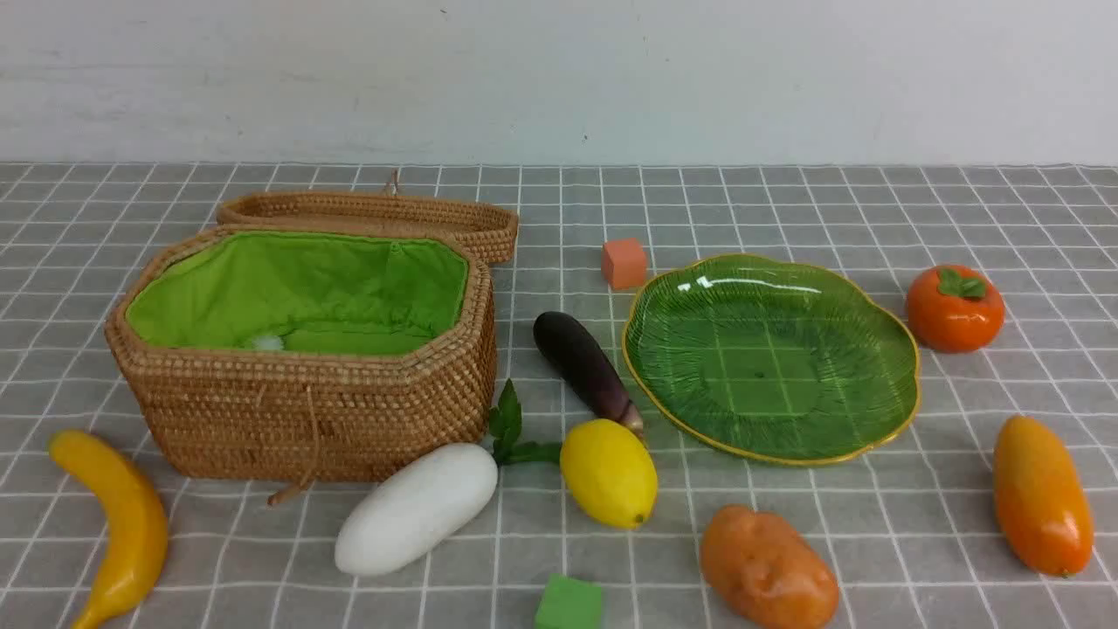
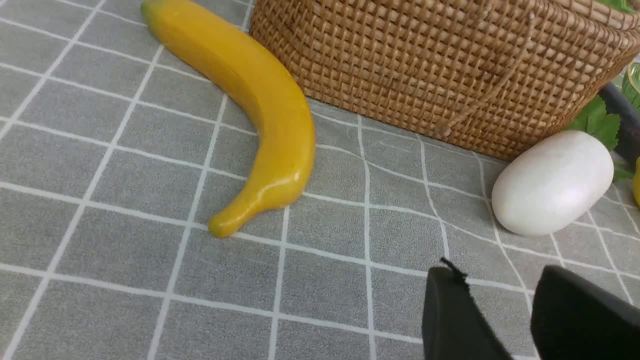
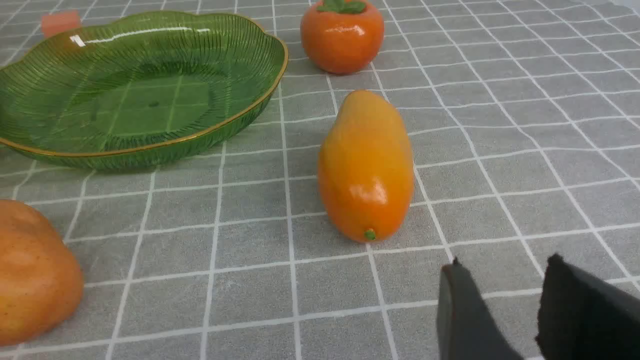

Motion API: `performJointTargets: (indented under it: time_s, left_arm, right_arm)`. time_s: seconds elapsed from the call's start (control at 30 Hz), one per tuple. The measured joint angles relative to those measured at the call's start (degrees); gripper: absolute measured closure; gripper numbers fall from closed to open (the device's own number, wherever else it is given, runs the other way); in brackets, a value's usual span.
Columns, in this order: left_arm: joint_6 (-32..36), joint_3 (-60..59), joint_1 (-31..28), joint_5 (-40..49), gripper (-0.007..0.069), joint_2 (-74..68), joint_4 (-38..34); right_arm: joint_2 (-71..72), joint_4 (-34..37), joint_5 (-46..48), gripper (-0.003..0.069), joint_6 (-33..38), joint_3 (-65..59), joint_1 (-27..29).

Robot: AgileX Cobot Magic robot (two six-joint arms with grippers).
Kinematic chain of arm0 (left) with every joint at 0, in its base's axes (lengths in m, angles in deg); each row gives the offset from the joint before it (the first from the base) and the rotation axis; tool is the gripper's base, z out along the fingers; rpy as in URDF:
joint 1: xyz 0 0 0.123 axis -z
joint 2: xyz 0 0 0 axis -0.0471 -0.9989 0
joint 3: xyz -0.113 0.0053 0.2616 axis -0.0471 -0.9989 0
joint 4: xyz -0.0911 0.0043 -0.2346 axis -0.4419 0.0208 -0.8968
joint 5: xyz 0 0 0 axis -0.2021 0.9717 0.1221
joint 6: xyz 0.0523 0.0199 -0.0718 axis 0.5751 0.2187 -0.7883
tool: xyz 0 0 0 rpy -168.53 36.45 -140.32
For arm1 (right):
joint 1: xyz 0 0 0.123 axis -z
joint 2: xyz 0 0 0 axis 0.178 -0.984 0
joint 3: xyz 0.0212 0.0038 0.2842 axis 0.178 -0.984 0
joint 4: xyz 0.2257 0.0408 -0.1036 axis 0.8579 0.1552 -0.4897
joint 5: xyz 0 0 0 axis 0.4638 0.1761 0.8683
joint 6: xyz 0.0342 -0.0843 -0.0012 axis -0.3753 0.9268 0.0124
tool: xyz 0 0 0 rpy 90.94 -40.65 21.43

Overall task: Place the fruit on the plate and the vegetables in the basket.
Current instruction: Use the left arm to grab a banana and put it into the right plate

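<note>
On the grey checked cloth lie the banana [image 1: 122,524] [image 2: 255,105], lemon [image 1: 609,472], persimmon [image 1: 954,307] [image 3: 342,35] and mango [image 1: 1041,494] [image 3: 366,165]. The white radish [image 1: 415,507] [image 2: 552,182] and purple eggplant [image 1: 585,362] lie between basket and plate, the potato in front of the plate. The wicker basket [image 1: 306,411] [image 2: 450,70] stands open at the left; the green plate [image 1: 769,358] [image 3: 140,90] holds nothing. My left gripper [image 2: 497,272] hovers open, short of banana and radish. My right gripper [image 3: 502,265] is open just short of the mango. Neither shows in the front view.
A small orange cube [image 1: 624,263] sits behind the plate and a green cube [image 1: 569,604] at the front edge. The basket's lid [image 1: 367,214] lies folded back behind it. A small white spot [image 1: 266,342] shows in the green lining.
</note>
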Motion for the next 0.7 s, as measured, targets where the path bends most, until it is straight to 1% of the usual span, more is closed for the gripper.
performJointTargets:
  time_s: [0.7]
  left_arm:
    - [0.0, 0.0, 0.0, -0.86, 0.0386, 0.0, 0.45]
  right_arm:
    - [0.0, 0.0, 0.0, 0.0419, 0.0, 0.0, 0.0]
